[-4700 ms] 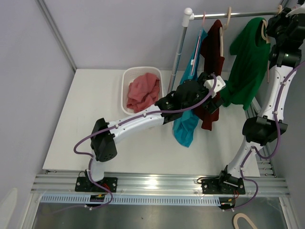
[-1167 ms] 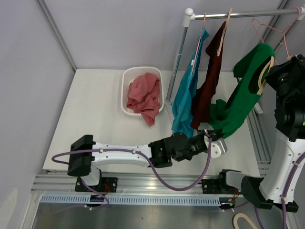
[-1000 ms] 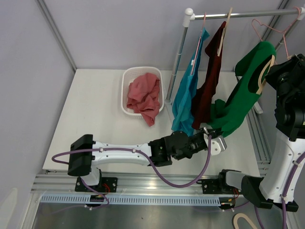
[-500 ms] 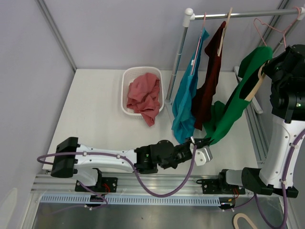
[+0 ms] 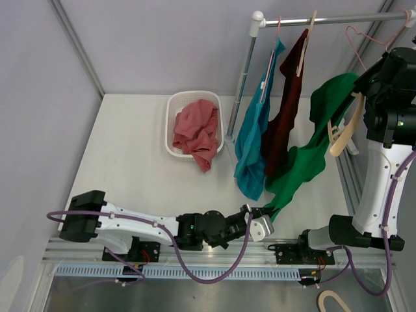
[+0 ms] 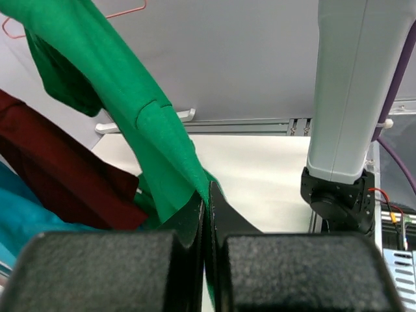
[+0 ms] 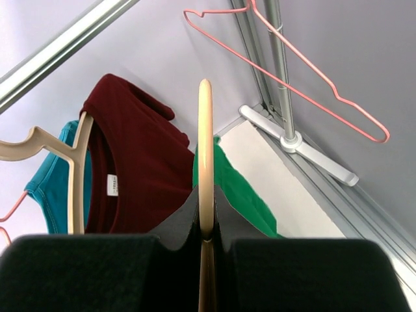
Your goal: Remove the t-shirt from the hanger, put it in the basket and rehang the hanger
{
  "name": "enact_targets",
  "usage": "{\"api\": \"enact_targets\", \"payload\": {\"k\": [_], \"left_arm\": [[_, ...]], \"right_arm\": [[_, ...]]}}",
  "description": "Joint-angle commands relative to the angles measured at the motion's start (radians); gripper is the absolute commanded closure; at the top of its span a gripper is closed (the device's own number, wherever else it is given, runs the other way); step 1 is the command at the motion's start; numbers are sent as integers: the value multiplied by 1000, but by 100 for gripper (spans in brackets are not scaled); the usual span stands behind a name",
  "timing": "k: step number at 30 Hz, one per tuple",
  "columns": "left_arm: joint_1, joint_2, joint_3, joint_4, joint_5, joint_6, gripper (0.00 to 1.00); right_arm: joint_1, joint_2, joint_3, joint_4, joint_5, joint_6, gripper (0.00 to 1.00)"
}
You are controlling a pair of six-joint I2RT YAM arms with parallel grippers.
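- Left claw (image 6: 207,195) is pinched together on a fold of the green t-shirt (image 6: 156,123), low near the front edge of the table (image 5: 143,162).
- Right claw (image 7: 205,214) is clamped on the pale hanger (image 7: 205,143), held high on the right side.
- The t-shirt runs taut between them, and its top seems draped over the hanger.
- Risks:
  - The thin pinch may slip off the stretched cloth.
  - The collar could snag on a hanger arm.
  - The fabric may drag the maroon shirt (image 5: 286,110) hanging just beside it.

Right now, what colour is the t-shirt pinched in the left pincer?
Green. The t-shirt shows best in the left wrist view, clamped in the left pincer.
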Motion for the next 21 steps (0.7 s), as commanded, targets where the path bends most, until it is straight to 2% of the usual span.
{"api": "enact_targets", "payload": {"k": [1, 5, 10, 11, 15, 17, 18, 20, 21], "left_arm": [[-24, 44, -21, 90, 15, -58, 99], [-4, 169, 50, 166, -37, -24, 99], [135, 235, 199, 68, 117, -108, 99], [158, 252, 299, 46, 159, -126, 99], [253, 344, 533, -66, 207, -99, 99], [298, 399, 666, -162, 217, -91, 99], [315, 418, 790, -195, 228, -96, 99], [368, 462, 860, -274, 266, -128, 99], [387, 481, 963, -305, 305, -143, 99]], "right_arm": [[-16, 0, 58, 144, 13, -3, 100], [-16, 10, 101, 102, -35, 6, 100], [-10, -64, 46, 59, -102, 54, 100], [-12, -84, 31, 39, -151, 66, 100], [-9, -193, -67, 26, -251, 110, 100], [-7, -219, -66, -19, -279, 110, 100], [-9, -223, -61, -34, -308, 107, 100], [-6, -248, -60, -76, -328, 104, 100], [-4, -259, -67, -80, -337, 104, 100]]}}
